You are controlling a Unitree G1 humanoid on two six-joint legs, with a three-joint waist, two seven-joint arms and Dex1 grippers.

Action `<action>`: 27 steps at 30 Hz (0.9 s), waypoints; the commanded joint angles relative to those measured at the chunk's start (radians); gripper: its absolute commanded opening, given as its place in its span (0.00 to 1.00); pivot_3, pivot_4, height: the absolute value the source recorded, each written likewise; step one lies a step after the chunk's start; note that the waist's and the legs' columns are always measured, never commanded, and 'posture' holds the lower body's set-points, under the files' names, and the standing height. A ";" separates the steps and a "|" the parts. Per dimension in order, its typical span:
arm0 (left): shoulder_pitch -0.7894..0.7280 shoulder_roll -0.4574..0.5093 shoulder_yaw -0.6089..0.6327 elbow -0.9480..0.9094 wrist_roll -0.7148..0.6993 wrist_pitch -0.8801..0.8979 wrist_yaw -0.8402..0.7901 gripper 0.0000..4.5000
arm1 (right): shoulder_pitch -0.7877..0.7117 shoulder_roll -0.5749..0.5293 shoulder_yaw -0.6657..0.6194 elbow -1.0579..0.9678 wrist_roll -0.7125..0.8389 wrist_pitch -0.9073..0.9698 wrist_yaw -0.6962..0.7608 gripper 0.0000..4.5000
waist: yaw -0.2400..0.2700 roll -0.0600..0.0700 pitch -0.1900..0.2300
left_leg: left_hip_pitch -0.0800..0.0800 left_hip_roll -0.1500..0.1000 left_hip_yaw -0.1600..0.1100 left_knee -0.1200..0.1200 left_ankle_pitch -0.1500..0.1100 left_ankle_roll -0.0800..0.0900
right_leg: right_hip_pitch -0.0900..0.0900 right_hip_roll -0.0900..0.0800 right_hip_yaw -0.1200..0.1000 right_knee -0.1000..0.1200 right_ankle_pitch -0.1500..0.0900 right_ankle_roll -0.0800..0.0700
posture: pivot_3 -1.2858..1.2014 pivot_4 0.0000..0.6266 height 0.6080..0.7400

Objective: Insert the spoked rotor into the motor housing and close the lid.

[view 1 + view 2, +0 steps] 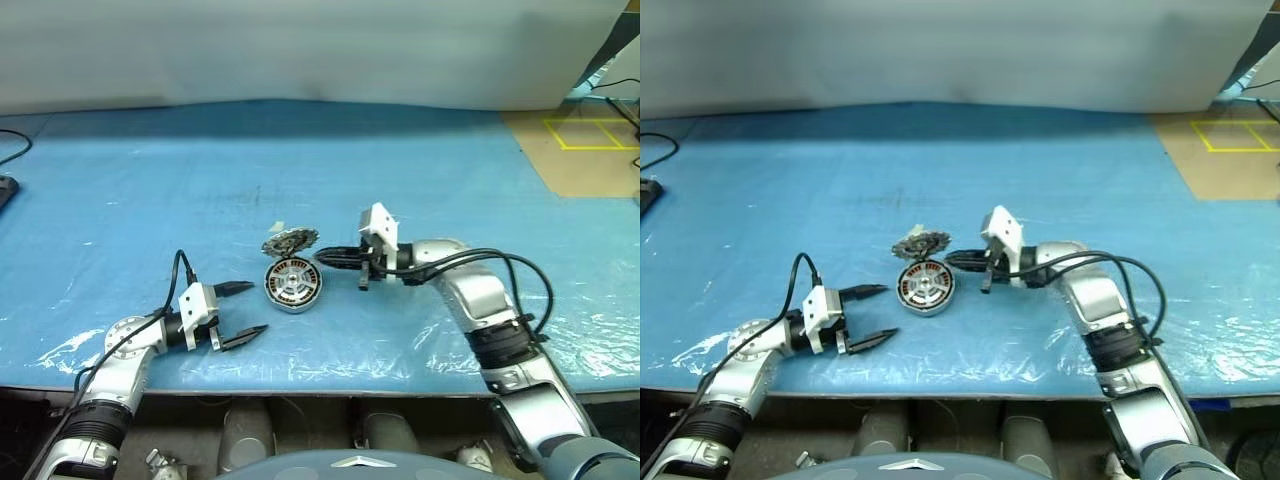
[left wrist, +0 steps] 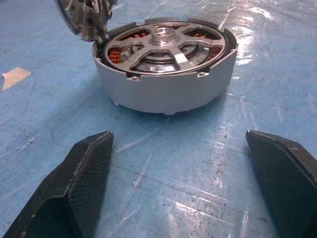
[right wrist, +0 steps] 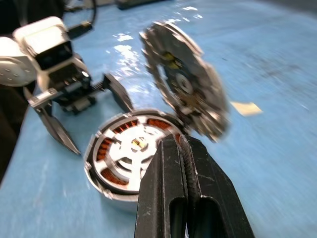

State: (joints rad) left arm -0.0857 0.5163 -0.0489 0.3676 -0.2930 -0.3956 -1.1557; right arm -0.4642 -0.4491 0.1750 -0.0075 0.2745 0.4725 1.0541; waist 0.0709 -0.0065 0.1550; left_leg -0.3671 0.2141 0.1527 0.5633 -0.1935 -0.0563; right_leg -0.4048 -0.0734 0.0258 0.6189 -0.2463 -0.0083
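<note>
The spoked rotor [image 2: 166, 47] sits inside the motor housing [image 2: 166, 91]; the lid [image 3: 185, 89] leans tilted on the housing's rim. The right gripper [image 1: 327, 258], pressed together, must push it flat; the left gripper [image 1: 245, 312] waits spread.

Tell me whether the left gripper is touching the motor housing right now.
Apart. The left wrist view shows bare blue table between the open left gripper and the motor housing.

A blue plastic sheet [image 1: 200, 180] is spread over the table, wrinkled and glossy near the front edge. A small pale scrap [image 2: 15, 77] lies on it. Yellow tape lines [image 1: 590, 135] are marked on the brown patch of the table top at the back right.
</note>
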 commanded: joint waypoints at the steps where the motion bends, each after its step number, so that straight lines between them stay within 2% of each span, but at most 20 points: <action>1: 0.014 0.002 0.014 0.026 0.002 -0.005 0.001 1.00 | -0.005 -0.052 -0.057 0.057 -0.012 -0.021 -0.029 0.01 | -0.002 0.000 0.000 | 0.000 0.000 0.000 0.000 0.000 0.000 | 0.000 0.000 0.000 0.000 0.000 0.000 | 0.52 0.24 1.00; 4: 0.010 0.000 0.014 0.032 0.005 -0.006 0.000 1.00 | -0.085 -0.067 -0.076 0.234 -0.061 -0.106 -0.072 0.01 | -0.007 0.000 0.000 | 0.001 0.000 0.001 0.000 0.000 0.000 | 0.000 0.000 0.001 0.000 0.000 0.000 | 0.52 0.24 1.00; 11: -0.006 0.002 0.016 0.034 0.007 0.000 -0.002 1.00 | -0.309 0.036 -0.049 0.453 -0.054 -0.196 -0.012 0.01 | -0.010 0.002 0.000 | 0.001 0.000 0.002 0.001 0.000 0.000 | -0.002 0.000 0.002 0.003 0.000 0.000 | 0.52 0.24 1.00; 15: -0.003 0.003 0.020 0.034 0.012 -0.002 0.008 1.00 | -0.358 0.128 -0.008 0.439 -0.035 -0.182 0.044 0.01 | -0.006 0.002 0.000 | -0.001 0.000 0.002 0.001 0.000 0.000 | -0.002 0.000 0.001 0.003 0.000 0.000 | 0.52 0.24 1.00; 19: 0.005 0.004 0.018 0.016 0.017 0.001 0.020 1.00 | -0.339 0.186 0.039 0.410 -0.047 -0.167 0.074 0.01 | -0.003 0.002 0.000 | -0.001 0.001 0.002 0.001 0.000 0.000 | -0.002 0.000 0.000 0.003 0.000 0.000 | 0.52 0.24 1.00; 27: 0.014 0.006 0.013 -0.001 0.021 0.009 0.035 1.00 | -0.269 0.182 0.090 0.327 -0.042 -0.119 0.119 0.01 | -0.002 0.001 0.000 | -0.001 0.001 0.002 0.001 0.000 0.000 | -0.002 0.000 0.000 0.003 0.000 0.000 | 0.52 0.24 1.00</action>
State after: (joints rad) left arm -0.0870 0.5163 -0.0397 0.3696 -0.2847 -0.3939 -1.1279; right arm -0.7414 -0.2630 0.2541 0.3746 0.2153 0.3419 1.1492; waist 0.0684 -0.0050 0.1552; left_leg -0.3686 0.2149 0.1543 0.5638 -0.1935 -0.0563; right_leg -0.4070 -0.0734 0.0256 0.6216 -0.2464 -0.0088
